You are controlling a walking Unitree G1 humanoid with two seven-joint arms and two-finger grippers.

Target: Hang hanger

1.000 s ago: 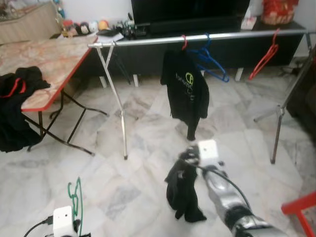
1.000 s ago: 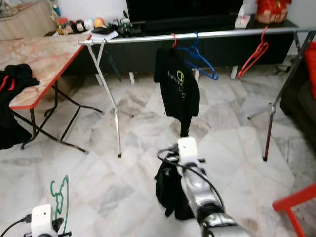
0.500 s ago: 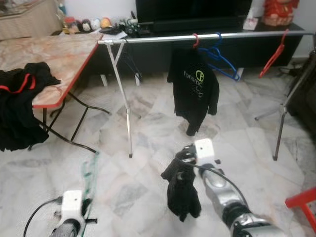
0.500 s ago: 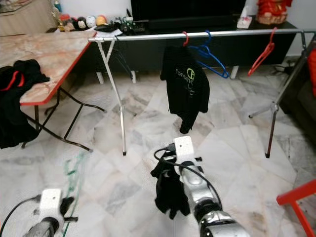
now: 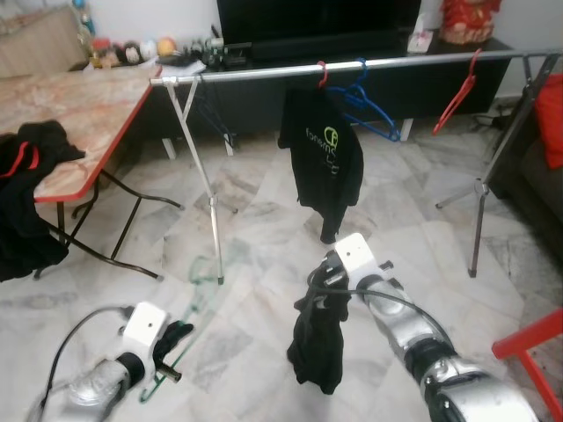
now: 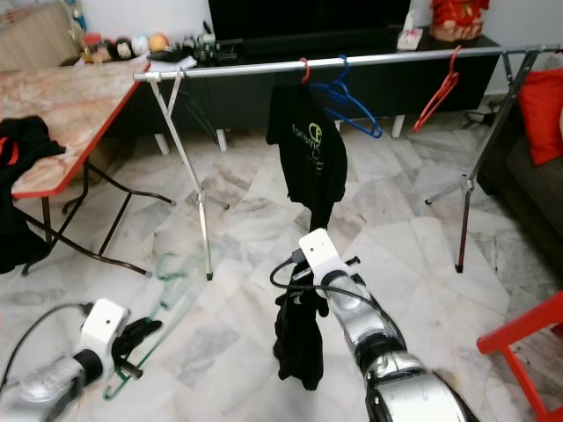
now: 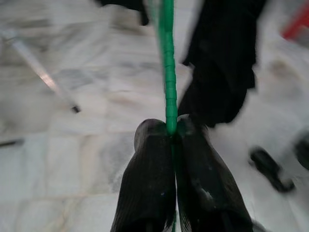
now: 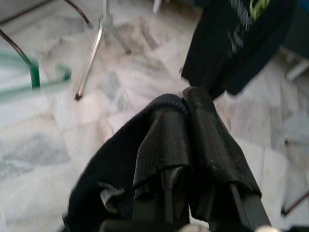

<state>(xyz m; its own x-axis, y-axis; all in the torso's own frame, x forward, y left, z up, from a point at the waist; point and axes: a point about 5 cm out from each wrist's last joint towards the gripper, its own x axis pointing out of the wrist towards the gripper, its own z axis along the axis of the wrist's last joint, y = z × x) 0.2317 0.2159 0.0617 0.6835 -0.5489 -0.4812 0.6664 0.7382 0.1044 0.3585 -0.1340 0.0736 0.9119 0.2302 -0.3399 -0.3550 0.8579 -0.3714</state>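
A thin green hanger (image 5: 198, 290) is pinched in my left gripper (image 5: 171, 347), low at the left; it is blurred and tilted forward over the floor. The left wrist view shows the green hanger (image 7: 167, 63) clamped between the shut fingertips (image 7: 154, 140). My right gripper (image 5: 321, 290) is shut on a black garment (image 5: 318, 347) that hangs limp from it above the floor, just right of the hanger. In the right wrist view the black garment (image 8: 106, 169) bunches around the fingers (image 8: 164, 130). A silver clothes rail (image 5: 264, 72) spans the room ahead.
On the rail hang a black T-shirt (image 5: 321, 163) on a red hanger, a blue hanger (image 5: 369, 110) and a red hanger (image 5: 457, 92). A folding table (image 5: 79, 105) with black clothes (image 5: 26, 202) stands left. A red chair (image 5: 528, 338) is at the right.
My left arm has come forward and the green hanger has swung from upright to a forward tilt, nearer the black garment. The right gripper still holds the garment. The camera has shifted.
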